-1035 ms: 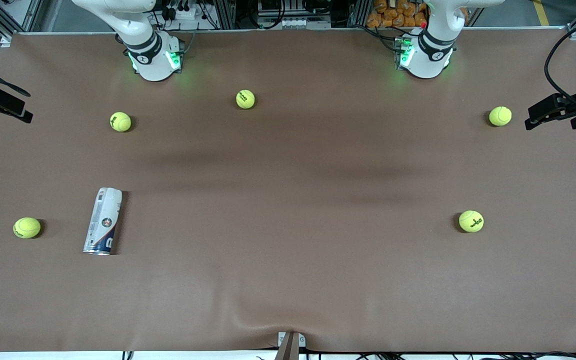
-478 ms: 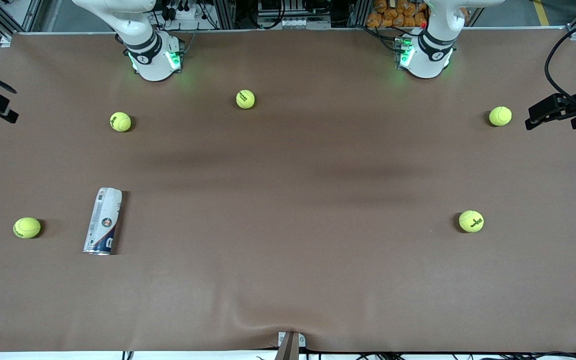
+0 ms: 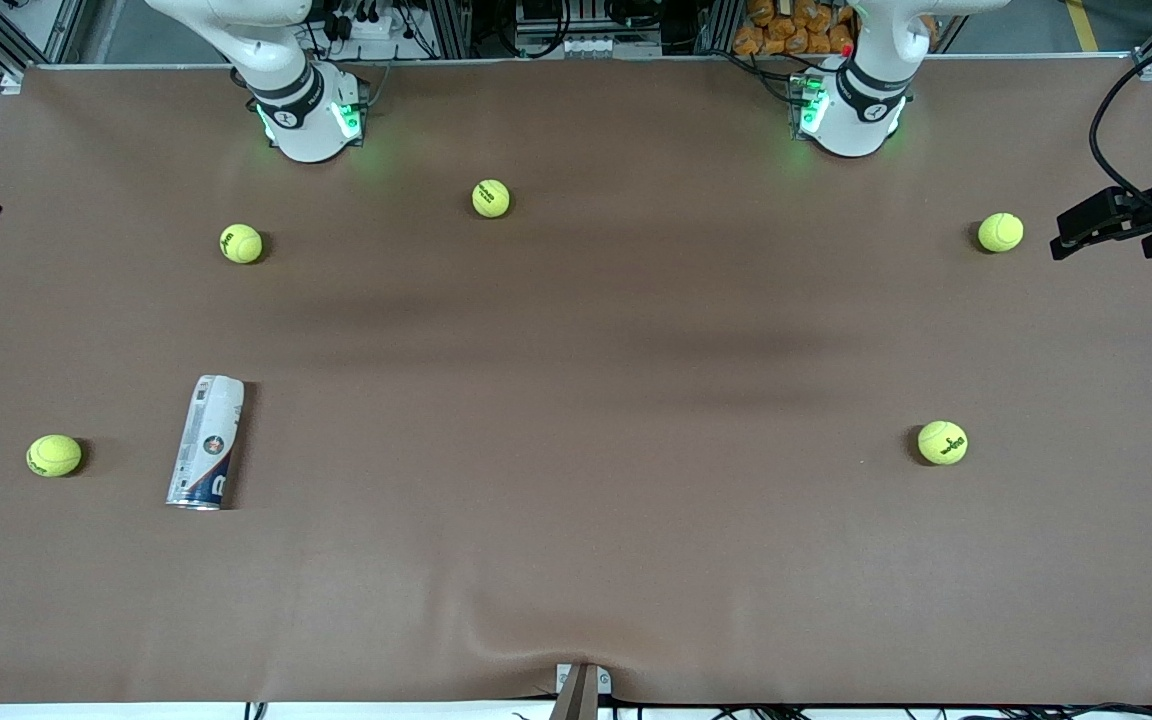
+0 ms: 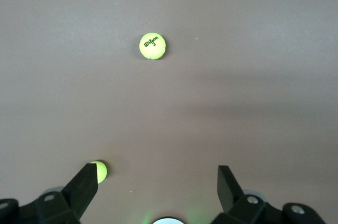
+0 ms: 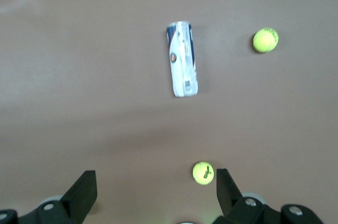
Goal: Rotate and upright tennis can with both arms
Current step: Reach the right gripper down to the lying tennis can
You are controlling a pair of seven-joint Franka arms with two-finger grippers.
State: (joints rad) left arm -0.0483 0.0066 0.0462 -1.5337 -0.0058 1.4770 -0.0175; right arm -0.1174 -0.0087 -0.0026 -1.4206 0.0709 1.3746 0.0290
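- Your tennis can point(image 3: 206, 443) lies on its side on the table point(image 3: 576, 560), toward the right arm's end.
- Your left gripper point(image 4: 157, 192) hangs wide open, empty, above the table.
- Your right gripper point(image 5: 156, 195) likewise gapes empty.

A brown mat point(image 3: 576, 400) covers the whole bench, rippled at its near edge. Above the top edge stand metal frame posts point(image 3: 456, 25), cables and a heap of orange items point(image 3: 786, 25) on grey floor.
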